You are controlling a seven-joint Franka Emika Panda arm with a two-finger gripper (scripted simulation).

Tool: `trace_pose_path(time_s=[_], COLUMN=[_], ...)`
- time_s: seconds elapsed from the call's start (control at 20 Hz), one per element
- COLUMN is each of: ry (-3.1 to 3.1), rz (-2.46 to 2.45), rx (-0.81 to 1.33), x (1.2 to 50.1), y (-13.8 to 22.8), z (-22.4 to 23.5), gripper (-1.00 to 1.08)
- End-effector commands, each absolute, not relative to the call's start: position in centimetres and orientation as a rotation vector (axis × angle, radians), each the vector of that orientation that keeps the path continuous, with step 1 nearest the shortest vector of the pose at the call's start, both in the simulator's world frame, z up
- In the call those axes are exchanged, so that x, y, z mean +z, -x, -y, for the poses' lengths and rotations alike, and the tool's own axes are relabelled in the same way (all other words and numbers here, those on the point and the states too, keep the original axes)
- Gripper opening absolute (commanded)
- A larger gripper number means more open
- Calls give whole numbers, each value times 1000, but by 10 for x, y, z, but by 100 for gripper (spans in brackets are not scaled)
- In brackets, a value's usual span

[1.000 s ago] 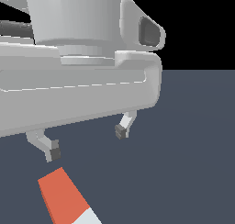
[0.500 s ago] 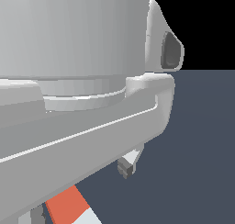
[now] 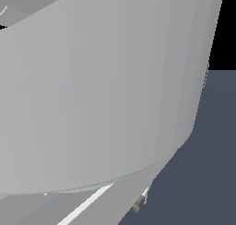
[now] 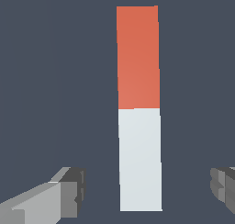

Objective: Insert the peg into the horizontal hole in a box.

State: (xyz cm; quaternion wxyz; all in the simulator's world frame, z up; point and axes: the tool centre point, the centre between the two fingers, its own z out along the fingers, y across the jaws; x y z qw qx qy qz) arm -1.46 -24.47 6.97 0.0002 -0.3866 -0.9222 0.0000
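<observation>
In the wrist view the peg (image 4: 138,108) lies flat on the dark floor, a long bar, orange-red along one half and white along the other. My gripper (image 4: 147,191) is open above it, one fingertip (image 4: 73,191) on each side of the white end, neither touching it. In the exterior view the arm's grey body fills nearly the whole picture and only one fingertip (image 3: 139,203) shows, low down. The peg is hidden in that view. The box and its hole are out of view in both.
Dark grey floor (image 3: 207,164) surrounds the peg. The arm's body (image 3: 92,90) blocks most of the exterior view.
The arm has come closer to the exterior camera and lower, until it covers almost everything; the peg and one fingertip seen there earlier are now hidden.
</observation>
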Motion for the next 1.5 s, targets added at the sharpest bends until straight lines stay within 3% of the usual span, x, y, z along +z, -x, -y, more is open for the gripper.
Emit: trace_pose_path(time_s=[0.0, 1.1, 1.15, 1.45], ry=[1193, 1186, 1186, 1186], rz=[2906, 2909, 2909, 2909], rx=[0, 0, 0, 0], x=[68, 18, 18, 18], y=[12, 11, 11, 11], z=[248, 249, 249, 249], gripper=[100, 100, -100, -100])
